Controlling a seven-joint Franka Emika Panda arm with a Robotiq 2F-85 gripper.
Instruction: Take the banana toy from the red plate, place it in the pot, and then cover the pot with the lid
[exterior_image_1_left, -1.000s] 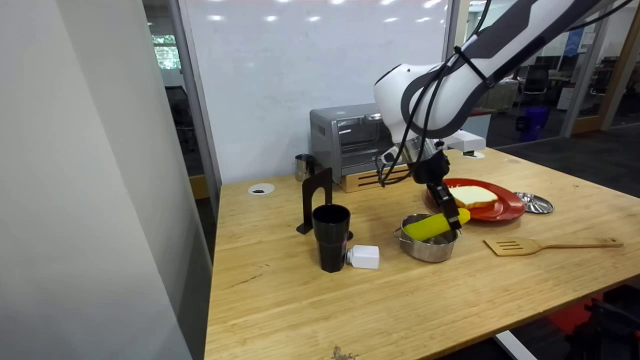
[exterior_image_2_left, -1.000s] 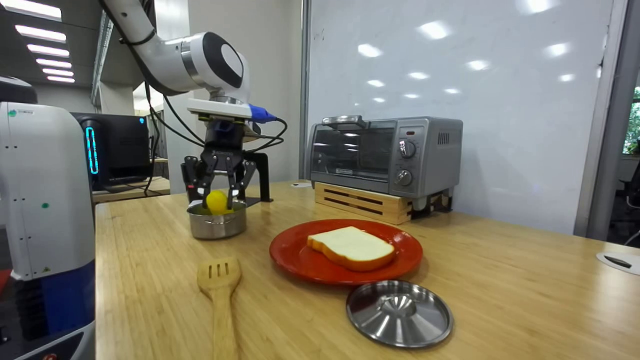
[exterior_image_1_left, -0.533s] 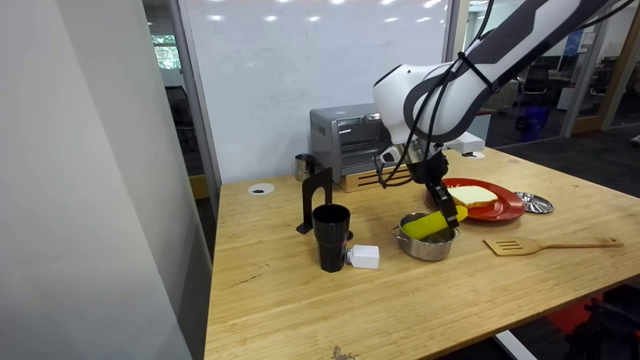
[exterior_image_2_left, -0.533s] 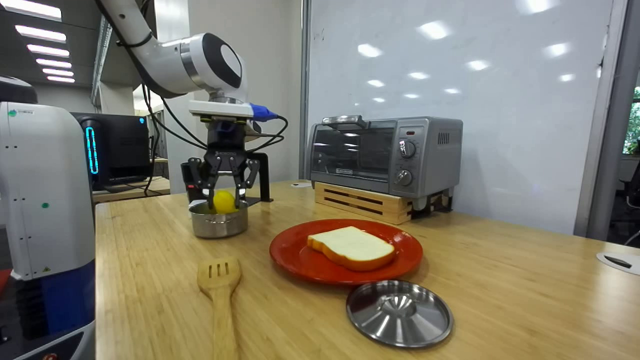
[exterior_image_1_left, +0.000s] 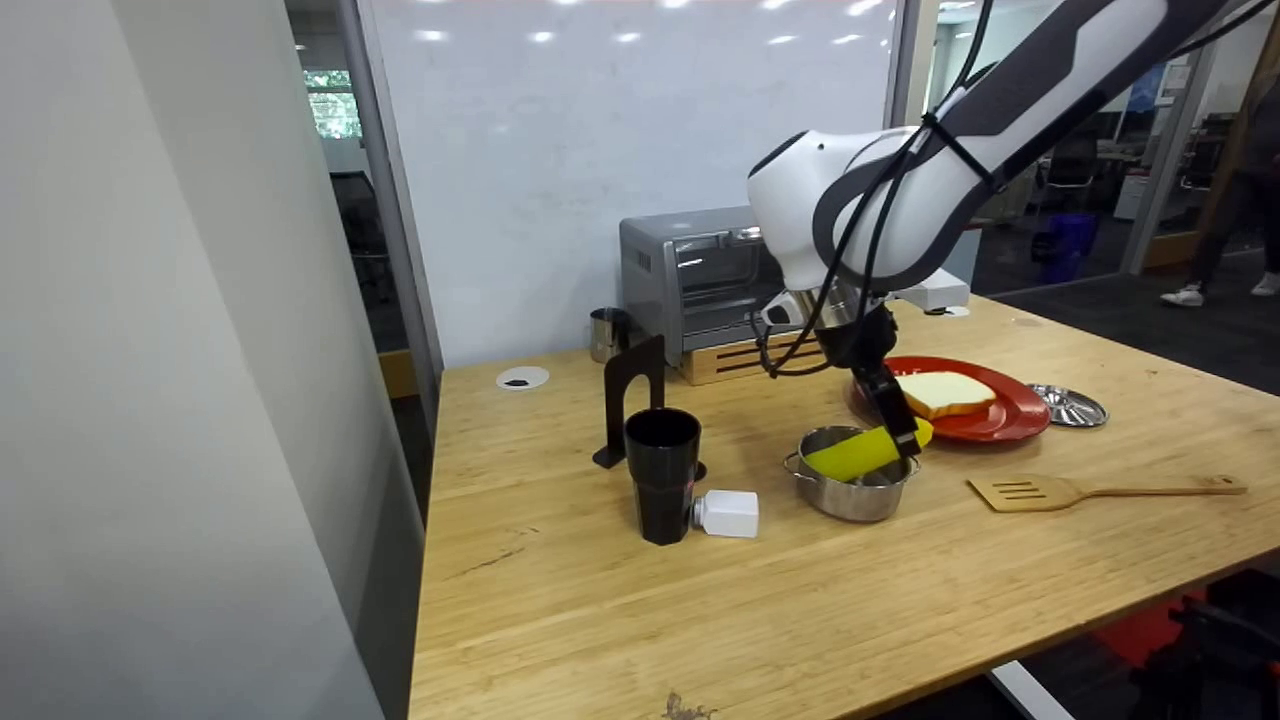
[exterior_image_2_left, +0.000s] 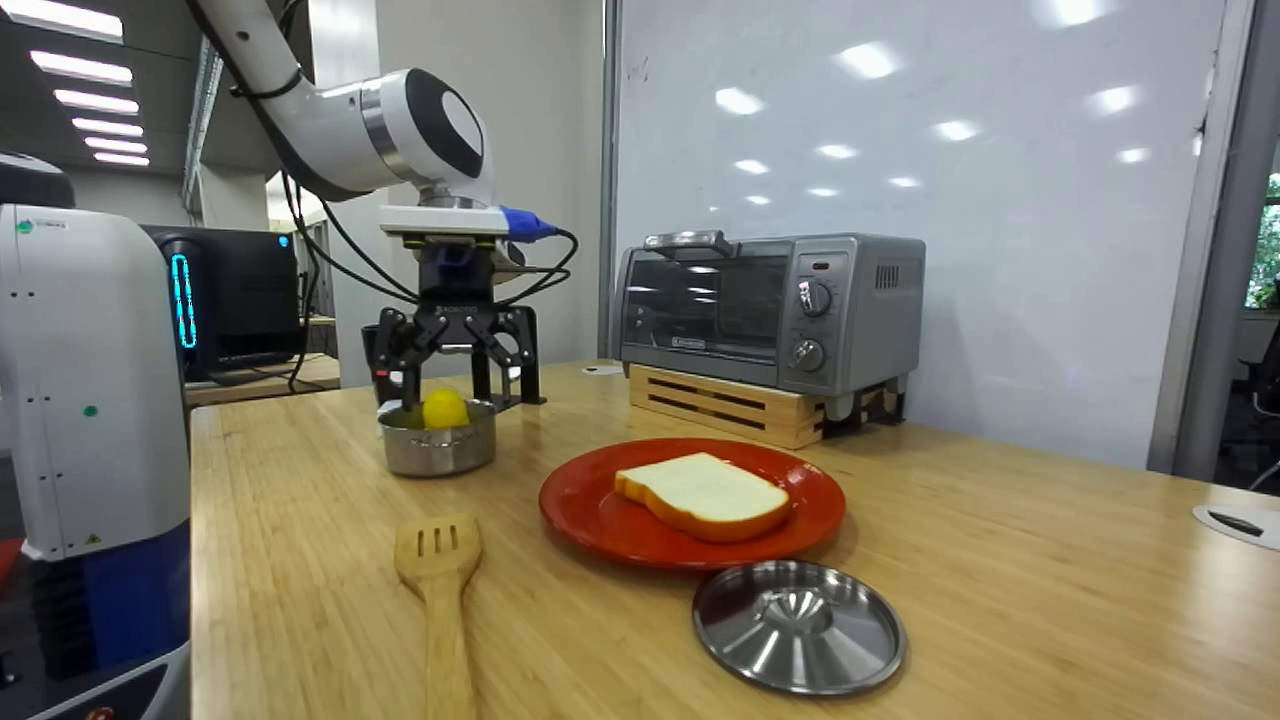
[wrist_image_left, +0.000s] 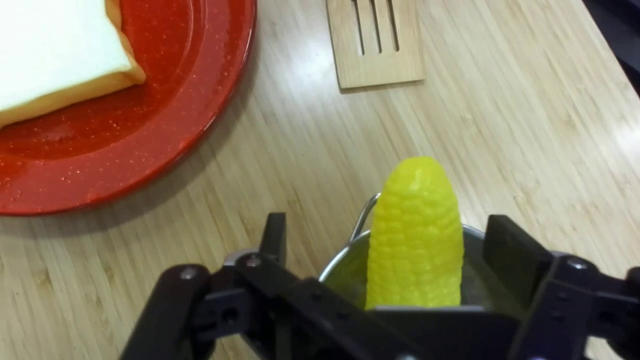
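Gripper (wrist_image_left: 392, 240): mine, jaws spread wide, with bare space between each finger and the yellow toy (wrist_image_left: 417, 235); one finger is over the opening of the pot (exterior_image_1_left: 850, 503), the other out past its rim.
Yellow toy: kernelled like a corn cob; I see it tilted, lower end in the pot, upper end jutting out above the rim.
Pot: on the tabletop (exterior_image_1_left: 600, 610), between the black cup (exterior_image_1_left: 662, 480) and the red plate (exterior_image_2_left: 580, 510).
Red plate: carries a pale bread slice (exterior_image_2_left: 705, 497).
Lid (exterior_image_2_left: 800, 635): lies knob up on the tabletop, just beside the red plate, on the side away from the pot; whether the two touch I cannot tell.
Wooden spatula (exterior_image_2_left: 444, 612): flat, nearer than the red plate to the tabletop edge opposite the white panel (exterior_image_1_left: 640, 150).
Toaster oven (exterior_image_2_left: 765, 310): on a slatted wooden crate (exterior_image_2_left: 715, 405), along the tabletop edge by the white panel.
Steel cup (exterior_image_1_left: 605, 337): beside the toaster oven.
White bottle (exterior_image_1_left: 729, 513): on its side beside the black cup, which stands upright.
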